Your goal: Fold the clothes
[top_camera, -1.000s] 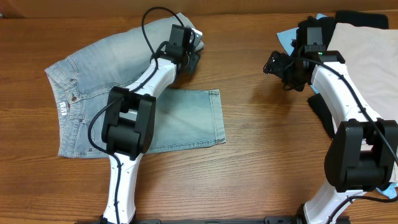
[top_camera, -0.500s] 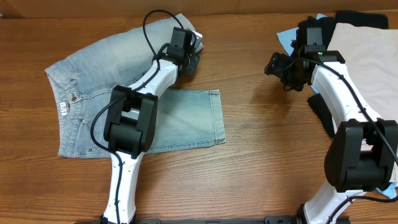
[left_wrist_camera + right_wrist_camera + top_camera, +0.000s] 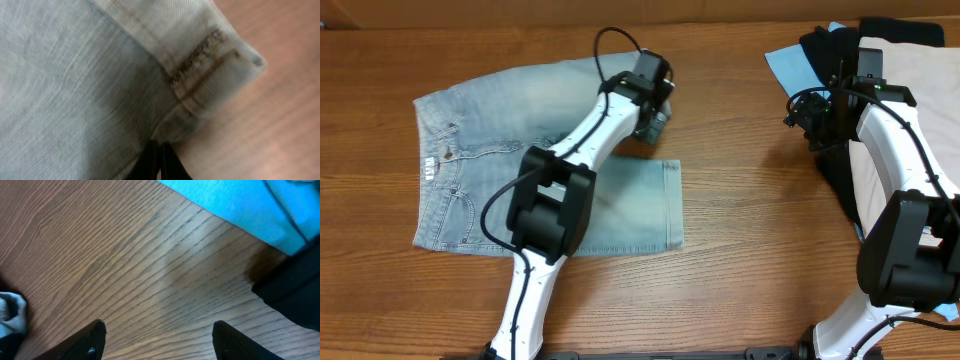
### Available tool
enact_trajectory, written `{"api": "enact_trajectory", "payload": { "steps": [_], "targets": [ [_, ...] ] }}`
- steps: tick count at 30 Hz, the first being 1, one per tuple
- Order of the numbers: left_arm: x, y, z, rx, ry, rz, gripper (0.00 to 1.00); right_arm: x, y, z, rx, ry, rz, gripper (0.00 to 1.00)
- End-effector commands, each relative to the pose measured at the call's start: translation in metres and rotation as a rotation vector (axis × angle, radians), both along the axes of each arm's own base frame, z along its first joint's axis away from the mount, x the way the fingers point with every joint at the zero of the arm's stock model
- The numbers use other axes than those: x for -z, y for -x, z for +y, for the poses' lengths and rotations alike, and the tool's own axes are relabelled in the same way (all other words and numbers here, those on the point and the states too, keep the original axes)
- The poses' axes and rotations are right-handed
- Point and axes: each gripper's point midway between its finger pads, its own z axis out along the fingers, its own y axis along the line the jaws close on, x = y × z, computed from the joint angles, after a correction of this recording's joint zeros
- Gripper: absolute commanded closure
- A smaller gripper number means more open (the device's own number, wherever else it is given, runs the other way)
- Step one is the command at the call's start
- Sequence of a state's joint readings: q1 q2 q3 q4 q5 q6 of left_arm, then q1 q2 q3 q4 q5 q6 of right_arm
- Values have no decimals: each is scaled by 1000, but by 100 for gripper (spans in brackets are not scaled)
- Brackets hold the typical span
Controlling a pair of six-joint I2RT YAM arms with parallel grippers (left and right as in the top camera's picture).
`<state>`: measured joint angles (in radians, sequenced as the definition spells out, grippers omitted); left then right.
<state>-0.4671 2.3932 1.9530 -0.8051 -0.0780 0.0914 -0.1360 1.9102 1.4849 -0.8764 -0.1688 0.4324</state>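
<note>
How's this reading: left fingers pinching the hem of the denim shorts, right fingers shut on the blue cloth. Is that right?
Not quite. The right fingers are open and empty over the table, apart from the blue cloth, as the right wrist view shows. The left fingers do pinch the hem of the denim shorts.

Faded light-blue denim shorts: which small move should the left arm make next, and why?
Probably pull the held leg out flat, apart from the other leg, and let it go. The left gripper is shut on the hem corner of the far leg, and the two legs of the faded light-blue denim shorts lie spread apart; laying the held one flat would ready the shorts for folding.
</note>
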Motion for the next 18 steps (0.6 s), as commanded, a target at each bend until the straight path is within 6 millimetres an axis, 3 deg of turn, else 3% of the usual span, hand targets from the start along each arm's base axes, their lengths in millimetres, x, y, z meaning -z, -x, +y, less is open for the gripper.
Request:
{"api": "enact_trajectory", "payload": {
  "steps": [1, 4, 8, 10, 11, 13, 14, 15, 18],
  "targets": [
    [-26, 10, -41, 61, 55, 21, 96, -25, -5, 0, -14, 6, -67, 27],
    [-54, 22, -64, 107, 57, 18, 96, -24, -3, -4, -3, -1, -57, 27],
    [-64, 37, -79, 144, 44, 34, 96, -27, 2, 0, -19, -102, -57, 27],
    [-73, 36, -80, 145, 50, 25, 85, -33, 3, 3, -59, -150, -79, 27],
    [-78, 35, -79, 137, 53, 23, 85, -35, 4, 3, -58, -155, -79, 27],
    [-108, 28, -67, 70, 77, 11, 53, -45, 10, 2, -72, -147, -88, 27],
    [-129, 25, -58, 48, 89, -3, 30, -53, 13, 3, -76, -144, -98, 27],
    [-157, 21, -43, 22, 101, -27, 13, -68, 20, 5, -78, -139, -117, 27],
    [-209, 23, -11, -27, 126, -76, 0, -106, 40, 15, -99, -141, -165, 27]
  ]
}}
